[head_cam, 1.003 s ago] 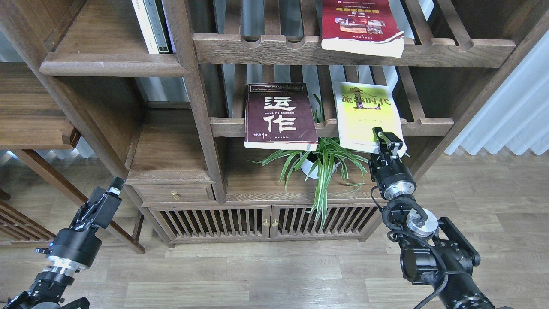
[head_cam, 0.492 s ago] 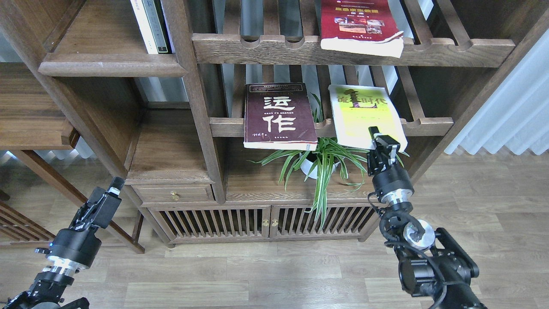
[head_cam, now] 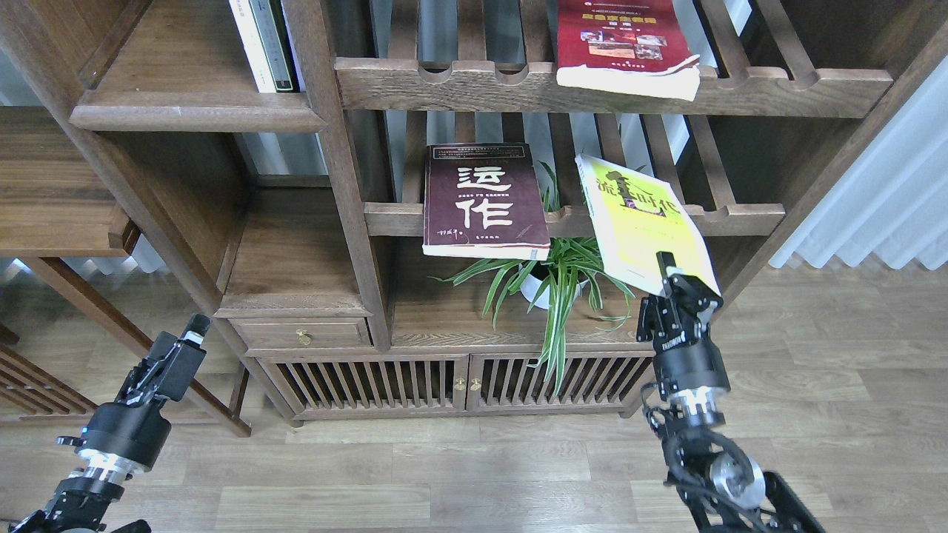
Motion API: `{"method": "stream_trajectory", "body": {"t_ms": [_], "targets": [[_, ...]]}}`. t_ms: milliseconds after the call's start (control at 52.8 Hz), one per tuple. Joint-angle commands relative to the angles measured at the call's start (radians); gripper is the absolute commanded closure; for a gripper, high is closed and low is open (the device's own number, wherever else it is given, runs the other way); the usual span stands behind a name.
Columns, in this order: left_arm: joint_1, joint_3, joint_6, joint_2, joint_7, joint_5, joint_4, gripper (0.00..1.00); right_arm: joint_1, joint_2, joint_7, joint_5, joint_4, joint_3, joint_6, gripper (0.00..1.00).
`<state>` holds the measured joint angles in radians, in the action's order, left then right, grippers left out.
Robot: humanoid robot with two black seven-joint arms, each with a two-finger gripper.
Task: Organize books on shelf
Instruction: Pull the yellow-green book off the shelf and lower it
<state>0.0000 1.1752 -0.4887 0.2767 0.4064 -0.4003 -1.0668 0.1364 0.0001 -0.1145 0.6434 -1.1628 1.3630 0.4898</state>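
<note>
Right claw (head_cam: 675,280), right of frame centre, pinched the lower edge of the yellow-green book (head_cam: 643,222), which tilted out over the slatted rack (head_cam: 740,219). Left claw (head_cam: 194,329), at lower left, hung free; whether it was spread I cannot tell. Maroon book (head_cam: 483,200) lay mid-frame on that rack, red book (head_cam: 623,41) on the upper rack. Solid shelf (head_cam: 192,115) sat upper left.
</note>
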Motion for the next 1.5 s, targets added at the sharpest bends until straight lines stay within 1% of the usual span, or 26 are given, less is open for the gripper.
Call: {"method": "stream_trajectory", "body": {"t_ms": [0, 114, 246, 322, 398, 492, 644, 738, 814, 871, 890, 947, 1041, 1231, 1250, 1477], "targets": [[0.0, -0.008, 0.0, -0.004, 0.005, 0.0, 0.013, 0.0, 0.077, 0.0, -0.04, 0.019, -0.005, -0.002, -0.001, 0.96], [-0.006, -0.028, 0.0, -0.013, 0.005, 0.0, 0.065, 0.0, 0.118, 0.0, -0.06, 0.042, -0.005, -0.002, -0.001, 0.96], [-0.009, -0.035, 0.0, -0.054, 0.003, 0.0, 0.114, 0.0, 0.138, 0.0, -0.08, 0.067, 0.005, -0.002, -0.001, 0.96], [-0.005, -0.039, 0.0, -0.066, 0.003, 0.001, 0.117, 0.0, 0.157, 0.0, -0.099, 0.067, 0.012, -0.022, -0.001, 0.96], [-0.002, -0.045, 0.0, -0.073, 0.002, 0.012, 0.117, 0.0, 0.166, 0.0, -0.106, 0.067, 0.02, -0.047, -0.001, 0.96], [-0.003, -0.083, 0.0, -0.077, 0.002, 0.044, 0.126, 0.0, 0.17, 0.0, -0.109, 0.067, 0.028, -0.091, -0.001, 0.95], [-0.009, -0.135, 0.0, -0.079, 0.002, 0.071, 0.145, 0.0, 0.175, 0.0, -0.131, 0.067, 0.038, -0.176, -0.001, 0.94], [-0.002, -0.143, 0.0, -0.079, -0.001, 0.115, 0.13, 0.0, 0.16, 0.0, -0.139, 0.065, 0.055, -0.217, -0.001, 0.87], [-0.002, -0.147, 0.0, -0.077, -0.008, 0.214, 0.122, 0.0, 0.151, 0.0, -0.146, 0.059, 0.069, -0.235, -0.001, 0.87], [-0.005, -0.167, 0.0, -0.077, -0.014, 0.306, 0.122, 0.0, 0.144, 0.0, -0.162, 0.056, 0.08, -0.257, -0.001, 0.9], [-0.015, -0.225, 0.0, -0.07, -0.014, 0.409, 0.123, 0.0, 0.141, 0.0, -0.192, 0.056, 0.089, -0.284, -0.001, 0.95], [-0.02, -0.29, 0.0, -0.063, -0.014, 0.475, 0.123, 0.0, 0.141, 0.0, -0.217, 0.053, 0.092, -0.305, -0.001, 0.96], [-0.02, -0.364, 0.0, -0.062, -0.014, 0.509, 0.123, 0.0, 0.135, 0.0, -0.238, 0.045, 0.104, -0.346, -0.001, 0.96], [-0.014, -0.419, 0.0, -0.065, -0.014, 0.514, 0.108, 0.0, 0.106, 0.0, -0.243, 0.035, 0.13, -0.44, -0.001, 0.96], [-0.012, -0.431, 0.0, -0.071, -0.012, 0.517, 0.087, 0.0, 0.1, 0.0, -0.243, 0.032, 0.141, -0.461, -0.001, 0.96], [-0.017, -0.477, 0.0, -0.085, -0.012, 0.518, 0.067, 0.0, 0.1, 0.0, -0.246, 0.027, 0.146, -0.47, -0.001, 0.96]]}}
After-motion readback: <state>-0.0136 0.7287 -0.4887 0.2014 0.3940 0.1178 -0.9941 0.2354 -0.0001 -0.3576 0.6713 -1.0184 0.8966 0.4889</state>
